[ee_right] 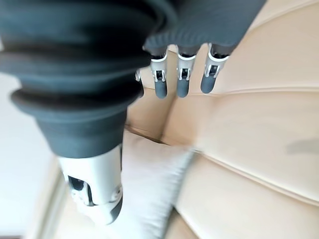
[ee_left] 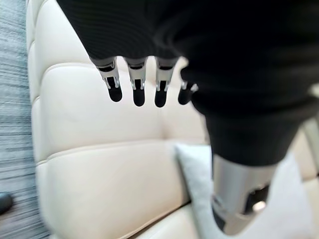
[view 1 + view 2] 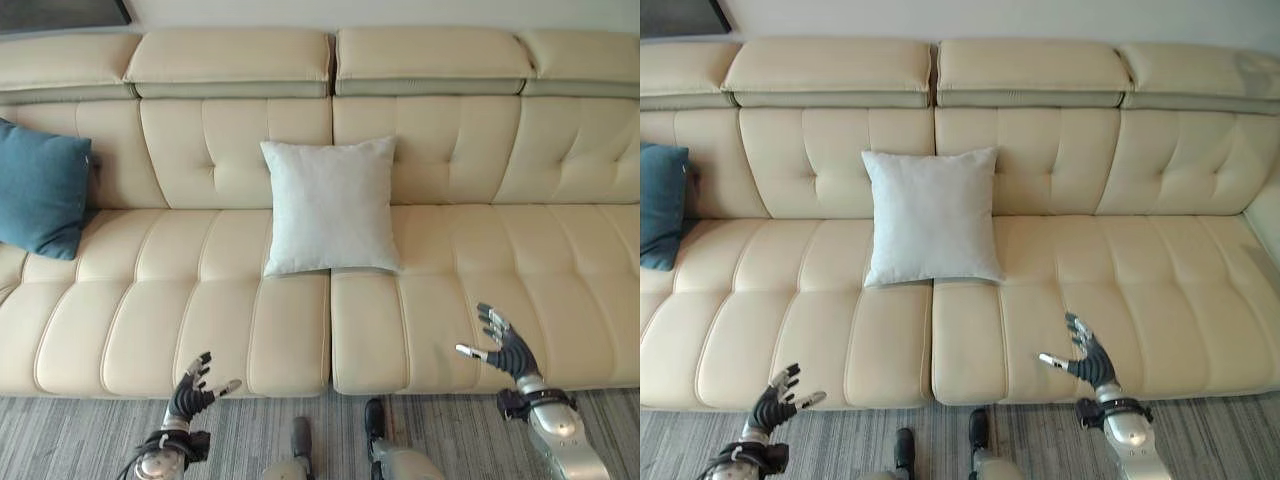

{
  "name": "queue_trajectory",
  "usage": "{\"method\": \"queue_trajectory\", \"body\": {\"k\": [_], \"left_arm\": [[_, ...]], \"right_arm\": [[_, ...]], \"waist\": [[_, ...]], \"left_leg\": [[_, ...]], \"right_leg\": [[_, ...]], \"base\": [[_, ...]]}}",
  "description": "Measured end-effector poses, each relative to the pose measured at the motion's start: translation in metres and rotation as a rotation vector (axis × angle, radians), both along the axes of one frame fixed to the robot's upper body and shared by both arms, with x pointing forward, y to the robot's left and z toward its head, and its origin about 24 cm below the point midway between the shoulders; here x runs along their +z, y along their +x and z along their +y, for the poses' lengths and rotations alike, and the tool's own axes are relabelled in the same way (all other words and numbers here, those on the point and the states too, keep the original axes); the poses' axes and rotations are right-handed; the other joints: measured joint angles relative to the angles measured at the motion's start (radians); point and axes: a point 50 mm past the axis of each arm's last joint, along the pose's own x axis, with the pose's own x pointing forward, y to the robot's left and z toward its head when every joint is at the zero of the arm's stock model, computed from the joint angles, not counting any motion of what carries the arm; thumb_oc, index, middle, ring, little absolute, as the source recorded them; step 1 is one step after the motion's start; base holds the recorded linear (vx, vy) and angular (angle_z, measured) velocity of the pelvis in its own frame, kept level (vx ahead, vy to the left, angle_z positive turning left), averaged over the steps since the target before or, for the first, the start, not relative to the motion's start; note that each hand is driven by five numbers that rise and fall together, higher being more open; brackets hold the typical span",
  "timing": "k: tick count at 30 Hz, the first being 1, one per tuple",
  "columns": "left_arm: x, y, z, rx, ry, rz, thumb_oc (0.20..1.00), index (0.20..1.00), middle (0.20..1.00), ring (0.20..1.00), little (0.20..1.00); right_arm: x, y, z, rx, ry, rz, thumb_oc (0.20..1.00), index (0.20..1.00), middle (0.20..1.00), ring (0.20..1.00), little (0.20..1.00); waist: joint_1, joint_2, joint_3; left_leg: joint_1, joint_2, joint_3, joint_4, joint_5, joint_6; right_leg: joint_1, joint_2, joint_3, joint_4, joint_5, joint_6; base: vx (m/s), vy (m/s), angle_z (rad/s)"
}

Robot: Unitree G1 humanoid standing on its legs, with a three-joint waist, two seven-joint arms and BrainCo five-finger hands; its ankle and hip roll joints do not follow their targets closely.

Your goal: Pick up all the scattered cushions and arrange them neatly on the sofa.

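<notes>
A white cushion point(image 3: 330, 205) stands upright against the backrest in the middle of the cream sofa point(image 3: 480, 260). A teal cushion point(image 3: 40, 190) leans against the backrest at the sofa's far left. My left hand point(image 3: 192, 392) hangs open by the seat's front edge, left of centre, holding nothing. My right hand point(image 3: 508, 345) is open over the front of the right seat, fingers spread, also with nothing in it. In the wrist views the white cushion point(image 2: 199, 199) point(image 1: 149, 184) shows past each hand's straight fingers point(image 2: 135, 89) point(image 1: 180, 82).
A grey striped carpet point(image 3: 450, 430) runs along the sofa's front. The seats right of the white cushion point(image 3: 1140, 270) and between the two cushions point(image 3: 170, 270) are bare.
</notes>
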Motion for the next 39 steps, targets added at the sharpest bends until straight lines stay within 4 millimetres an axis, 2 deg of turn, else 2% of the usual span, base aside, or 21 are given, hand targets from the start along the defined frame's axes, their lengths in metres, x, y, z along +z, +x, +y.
{"method": "queue_trajectory", "body": {"k": [4, 5, 9, 10, 11, 13, 15, 16, 18, 19, 21, 22, 23, 24, 26, 27, 29, 31, 32, 35, 39], "left_arm": [[-0.003, -0.004, -0.002, -0.034, 0.023, 0.025, 1.0, 1.0, 1.0, 1.0, 1.0], [-0.002, -0.002, -0.002, -0.037, 0.029, 0.019, 1.0, 1.0, 1.0, 1.0, 1.0], [0.001, 0.004, 0.001, -0.035, 0.064, 0.01, 1.0, 1.0, 1.0, 1.0, 1.0], [0.002, 0.009, 0.0, -0.039, 0.067, -0.002, 1.0, 1.0, 1.0, 1.0, 1.0], [0.004, 0.015, 0.0, -0.042, 0.069, -0.018, 1.0, 1.0, 1.0, 1.0, 1.0], [0.008, 0.022, 0.0, -0.049, 0.074, -0.037, 1.0, 1.0, 1.0, 1.0, 1.0], [0.008, 0.021, 0.002, -0.048, 0.082, -0.031, 1.0, 1.0, 1.0, 1.0, 1.0], [0.009, 0.019, 0.005, -0.044, 0.095, -0.03, 1.0, 1.0, 1.0, 1.0, 1.0], [0.012, 0.022, 0.008, -0.04, 0.107, -0.042, 1.0, 1.0, 1.0, 1.0, 1.0], [0.012, 0.022, 0.007, -0.035, 0.107, -0.044, 1.0, 1.0, 1.0, 1.0, 1.0], [0.007, 0.023, -0.007, -0.039, 0.062, -0.052, 1.0, 1.0, 1.0, 1.0, 1.0], [0.006, 0.022, -0.01, -0.038, 0.056, -0.05, 1.0, 1.0, 1.0, 1.0, 1.0], [0.006, 0.024, -0.012, -0.037, 0.051, -0.056, 1.0, 1.0, 1.0, 1.0, 1.0], [0.006, 0.025, -0.014, -0.038, 0.044, -0.059, 1.0, 1.0, 1.0, 1.0, 1.0], [0.004, 0.025, -0.02, -0.059, 0.039, -0.052, 1.0, 1.0, 1.0, 1.0, 1.0], [0.005, 0.028, -0.019, -0.065, 0.043, -0.057, 1.0, 1.0, 1.0, 1.0, 1.0], [0.008, 0.032, -0.017, -0.069, 0.049, -0.067, 1.0, 1.0, 1.0, 1.0, 1.0], [0.007, 0.033, -0.022, -0.072, 0.034, -0.07, 1.0, 1.0, 1.0, 1.0, 1.0], [0.006, 0.034, -0.028, -0.075, 0.015, -0.078, 1.0, 1.0, 1.0, 1.0, 1.0], [0.016, 0.051, -0.029, -0.091, 0.02, -0.129, 1.0, 1.0, 1.0, 1.0, 1.0], [0.02, 0.051, -0.028, -0.115, 0.03, -0.141, 1.0, 1.0, 1.0, 1.0, 1.0]], "right_arm": [[-0.023, -0.025, -0.006, -0.014, -0.038, 0.139, 1.0, 1.0, 1.0, 1.0, 1.0], [-0.026, -0.027, -0.007, -0.023, -0.035, 0.157, 1.0, 1.0, 1.0, 1.0, 1.0], [-0.03, -0.017, 0.001, -0.043, -0.007, 0.147, 1.0, 1.0, 1.0, 1.0, 1.0], [-0.029, -0.014, 0.003, -0.041, -0.001, 0.14, 1.0, 1.0, 1.0, 1.0, 1.0], [-0.029, -0.011, 0.004, -0.037, 0.002, 0.135, 1.0, 1.0, 1.0, 1.0, 1.0], [-0.027, -0.005, 0.008, -0.021, 0.005, 0.127, 1.0, 1.0, 1.0, 1.0, 1.0], [-0.025, 0.0, 0.01, -0.019, 0.009, 0.112, 1.0, 1.0, 1.0, 1.0, 1.0], [-0.021, 0.005, 0.011, -0.02, 0.008, 0.088, 1.0, 1.0, 1.0, 1.0, 1.0], [-0.022, 0.005, 0.013, -0.018, 0.011, 0.086, 1.0, 1.0, 1.0, 1.0, 1.0], [-0.018, 0.012, 0.014, -0.012, 0.011, 0.066, 1.0, 1.0, 1.0, 1.0, 1.0], [-0.015, 0.012, 0.009, -0.015, -0.004, 0.067, 1.0, 1.0, 1.0, 1.0, 1.0], [-0.017, 0.009, 0.007, -0.018, -0.006, 0.074, 1.0, 1.0, 1.0, 1.0, 1.0], [-0.019, 0.004, 0.005, -0.024, -0.012, 0.089, 1.0, 1.0, 1.0, 1.0, 1.0], [-0.021, 0.0, 0.002, -0.028, -0.021, 0.106, 1.0, 1.0, 1.0, 1.0, 1.0], [-0.022, -0.008, -0.007, -0.033, -0.049, 0.132, 1.0, 1.0, 1.0, 1.0, 1.0], [-0.019, -0.006, -0.01, -0.033, -0.059, 0.125, 1.0, 1.0, 1.0, 1.0, 1.0], [-0.016, 0.0, -0.008, -0.03, -0.056, 0.103, 1.0, 1.0, 1.0, 1.0, 1.0], [-0.011, 0.003, -0.011, -0.031, -0.063, 0.085, 1.0, 1.0, 1.0, 1.0, 1.0], [-0.009, 0.005, -0.009, -0.031, -0.064, 0.071, 1.0, 1.0, 1.0, 1.0, 1.0], [-0.014, 0.004, 0.001, -0.026, -0.029, 0.078, 1.0, 1.0, 1.0, 1.0, 1.0], [-0.016, 0.002, 0.002, -0.029, -0.021, 0.083, 1.0, 1.0, 1.0, 1.0, 1.0]], "waist": [[0.0, 0.004, -0.016], [-0.003, 0.0, -0.019], [0.006, -0.021, -0.009], [0.002, -0.015, -0.002], [0.006, -0.002, 0.008], [0.02, 0.008, 0.018], [0.04, 0.004, 0.016], [0.056, -0.005, 0.01], [0.072, -0.039, 0.001], [0.084, -0.048, 0.001], [0.086, 0.031, 0.012], [0.08, 0.05, 0.007], [0.076, 0.056, 0.009], [0.083, 0.067, 0.008], [0.084, 0.076, 0.008], [0.054, 0.023, 0.024], [0.04, -0.053, 0.035], [0.014, -0.04, 0.033], [-0.007, 0.015, 0.023], [-0.012, 0.0, 0.021], [-0.015, -0.002, 0.016]], "left_leg": [[0.023, -0.018, 0.005, -0.006, -0.01, 0.015], [0.023, -0.029, 0.014, 0.0, -0.011, 0.019], [-0.002, -0.043, 0.063, 0.004, 0.007, 0.069], [-0.014, -0.03, 0.067, 0.002, 0.02, 0.087], [-0.035, -0.012, 0.072, 0.007, 0.029, 0.098], [-0.054, 0.015, 0.07, 0.024, 0.037, 0.107], [-0.054, 0.031, 0.068, 0.029, 0.045, 0.106], [-0.067, 0.032, 0.064, 0.026, 0.055, 0.093], [-0.085, 0.017, 0.054, 0.022, 0.067, 0.067], [-0.107, 0.019, 0.055, 0.022, 0.115, 0.035], [-0.148, 0.082, 0.016, 0.02, 0.138, -0.011], [-0.173, 0.096, -0.007, 0.035, 0.164, -0.03], [-0.186, 0.108, -0.014, 0.038, 0.167, -0.063], [-0.197, 0.122, -0.033, 0.04, 0.174, -0.075], [-0.217, 0.131, -0.073, 0.037, 0.132, -0.11], [-0.243, 0.085, -0.088, 0.076, 0.037, -0.098], [-0.229, 0.004, -0.09, 0.193, -0.008, -0.075], [-0.155, -0.008, -0.099, 0.207, -0.02, -0.077], [-0.053, 0.012, -0.127, 0.102, -0.043, -0.013], [-0.025, -0.001, -0.11, 0.042, -0.01, 0.008], [0.001, -0.018, -0.087, 0.015, -0.005, 0.015]], "right_leg": [[0.015, -0.019, 0.008, 0.0, -0.009, 0.009], [0.01, -0.024, 0.016, 0.003, -0.004, 0.024], [-0.046, -0.055, 0.04, 0.045, -0.012, 0.088], [-0.072, -0.052, 0.016, 0.091, -0.04, 0.12], [-0.112, -0.048, -0.005, 0.202, -0.074, 0.128], [-0.16, -0.054, -0.01, 0.505, -0.198, 0.125], [-0.088, -0.063, -0.005, 0.577, -0.257, 0.155], [-0.013, -0.074, -0.012, 0.583, -0.294, 0.154], [0.096, -0.075, -0.009, 0.365, -0.337, 0.124], [0.143, -0.064, -0.007, 0.228, -0.352, 0.076], [0.156, 0.023, -0.007, 0.131, -0.286, 0.027], [0.142, 0.04, -0.01, 0.137, -0.278, 0.013], [0.133, 0.048, -0.021, 0.14, -0.283, -0.006], [0.117, 0.067, -0.024, 0.153, -0.271, -0.019], [0.066, 0.082, -0.042, 0.201, -0.258, -0.061], [0.043, 0.028, -0.052, 0.191, -0.24, -0.068], [0.037, -0.045, -0.022, 0.166, -0.201, -0.055], [0.051, -0.041, -0.002, 0.134, -0.183, -0.034], [0.067, -0.004, -0.001, 0.114, -0.172, -0.022], [0.074, -0.016, 0.011, 0.089, -0.158, 0.011], [0.088, -0.034, 0.031, 0.053, -0.138, 0.039]], "base": [[-0.1, 0.113, -0.04], [-0.17, 0.098, -0.26], [-0.25, 0.018, -0.35], [-0.23, -0.021, -0.04], [-0.14, -0.03, 0.0], [-0.12, -0.066, -0.05], [-0.14, -0.182, -0.06], [-0.22, -0.268, 0.09], [-0.23, -0.195, -0.05], [-0.24, -0.191, -0.04], [-0.32, -0.217, 0.06], [-0.25, -0.126, 0.17], [-0.22, -0.057, 0.21], [-0.26, -0.048, 0.09], [-0.3, -0.035, -0.02], [-0.15, 0.012, 0.06], [-0.05, 0.027, -0.06], [0.04, 0.05, -0.19], [0.07, 0.063, -0.12], [0.04, 0.056, -0.1], [0.02, 0.087, -0.2]]}}
